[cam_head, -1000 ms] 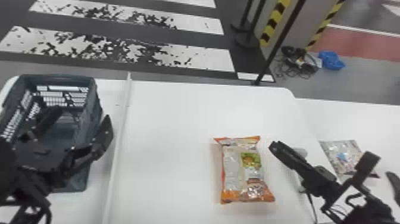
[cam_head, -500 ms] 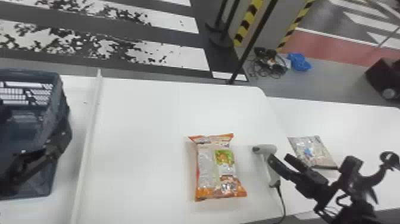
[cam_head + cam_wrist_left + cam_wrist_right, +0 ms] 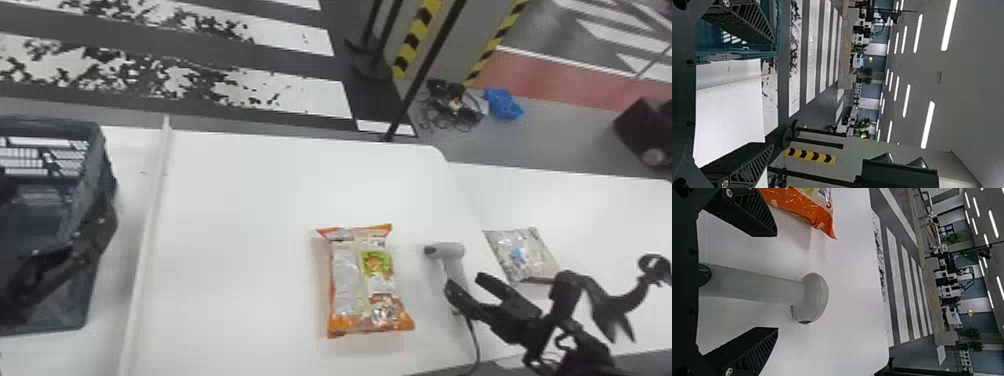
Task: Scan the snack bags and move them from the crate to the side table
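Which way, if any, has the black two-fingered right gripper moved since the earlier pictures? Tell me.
Yes: in the head view, the right gripper has come lower beside the orange-ended snack bag, from level with its far end to about its middle.

Honestly, no words, numbers or signs are coming through readable here. The orange snack bag (image 3: 369,282) is carrying some print and the silvery bag (image 3: 521,256) is showing some too, but I'm not making out any letters.
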